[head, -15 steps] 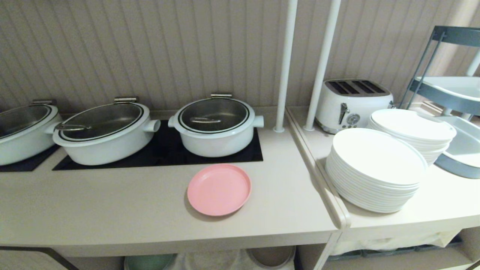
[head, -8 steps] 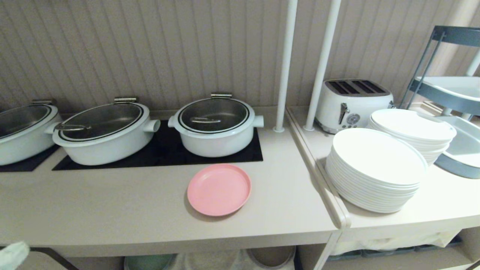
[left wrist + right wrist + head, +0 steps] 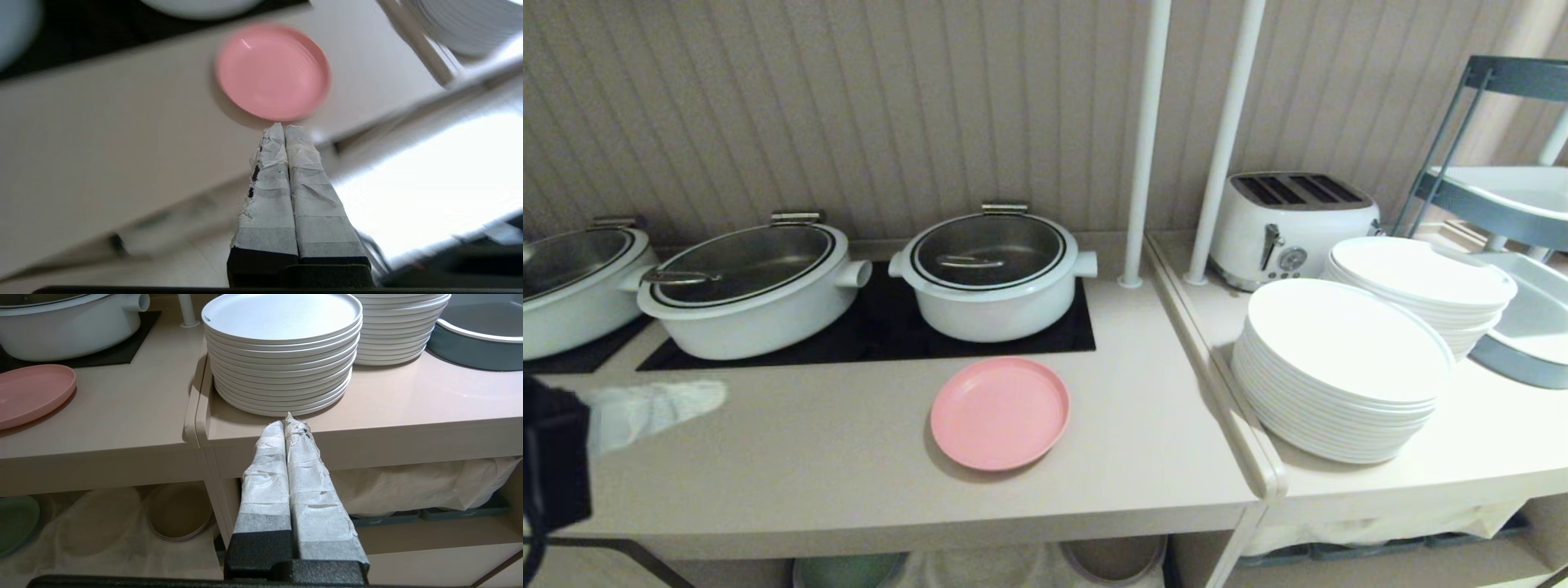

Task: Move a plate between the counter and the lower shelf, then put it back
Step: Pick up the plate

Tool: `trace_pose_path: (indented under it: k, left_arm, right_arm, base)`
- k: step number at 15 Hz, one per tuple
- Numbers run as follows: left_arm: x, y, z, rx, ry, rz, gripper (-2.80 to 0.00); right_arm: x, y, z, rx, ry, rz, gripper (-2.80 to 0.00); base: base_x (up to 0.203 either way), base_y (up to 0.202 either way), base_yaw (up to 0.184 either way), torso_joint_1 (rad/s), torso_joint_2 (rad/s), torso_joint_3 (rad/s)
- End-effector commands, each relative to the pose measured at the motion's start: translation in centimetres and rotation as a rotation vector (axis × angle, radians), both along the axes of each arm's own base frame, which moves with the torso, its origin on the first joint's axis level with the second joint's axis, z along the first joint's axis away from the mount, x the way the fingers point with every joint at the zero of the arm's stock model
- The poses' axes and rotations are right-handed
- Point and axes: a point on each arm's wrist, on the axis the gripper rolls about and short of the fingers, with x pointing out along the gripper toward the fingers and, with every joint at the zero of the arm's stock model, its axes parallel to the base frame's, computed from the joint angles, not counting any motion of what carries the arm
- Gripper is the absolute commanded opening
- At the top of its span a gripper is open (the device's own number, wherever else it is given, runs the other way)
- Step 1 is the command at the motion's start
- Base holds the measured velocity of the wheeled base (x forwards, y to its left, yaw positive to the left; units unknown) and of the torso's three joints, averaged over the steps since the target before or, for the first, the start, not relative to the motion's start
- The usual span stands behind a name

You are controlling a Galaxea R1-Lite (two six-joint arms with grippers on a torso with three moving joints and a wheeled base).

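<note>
a pink plate (image 3: 1000,412) lies on the beige counter (image 3: 768,457) with its black hob (image 3: 882,331). white pots (image 3: 992,278), a white toaster (image 3: 1290,224), white plate stacks (image 3: 1339,367). ribbed beige wall panelling (image 3: 849,106). below, a green plate (image 3: 16,522) on white cloth (image 3: 102,539).

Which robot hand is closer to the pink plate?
Left. The left gripper is over the counter, left of the plate. The right gripper waits below the counter's front edge.

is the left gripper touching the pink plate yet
Apart. The head view shows the left gripper over bare counter, well to the left of the plate.
</note>
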Motion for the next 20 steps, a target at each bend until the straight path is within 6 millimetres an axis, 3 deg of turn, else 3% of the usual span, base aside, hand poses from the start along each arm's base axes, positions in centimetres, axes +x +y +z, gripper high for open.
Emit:
trace_pose_path:
  k: [1, 4, 7, 13, 20]
  left_arm:
    - [6.7, -2.5, 0.7, 0.012, 0.231, -0.04, -2.8]
    - [12.0, -5.7, 1.6, 0.016, 0.442, -0.007, -2.8]
    - [15.7, -8.1, -1.1, 0.101, 0.676, 0.095, -2.8]
    - [19.6, -10.0, -7.5, 0.212, 0.881, 0.284, -2.8]
    - [22.2, -12.3, -12.0, 0.225, 0.904, 0.287, -2.8]
  right_arm:
    - [0.0, 0.0, 0.0, 0.0, 0.001, 0.0, -2.8]
    - [0.0, 0.0, 0.0, 0.0, 0.001, 0.0, -2.8]
    - [0.0, 0.0, 0.0, 0.0, 0.001, 0.0, -2.8]
    - [0.0, 0.0, 0.0, 0.0, 0.0, 0.0, -2.8]
    - [0.0, 0.0, 0.0, 0.0, 0.001, 0.0, -2.8]
  base:
    - [0.0, 0.0, 0.0, 0.0, 0.0, 0.0]
    - [0.0, 0.0, 0.0, 0.0, 0.0, 0.0]
    - [0.0, 0.0, 0.0, 0.0, 0.0, 0.0]
    - [0.0, 0.0, 0.0, 0.0, 0.0, 0.0]
    - [0.0, 0.0, 0.0, 0.0, 0.0, 0.0]
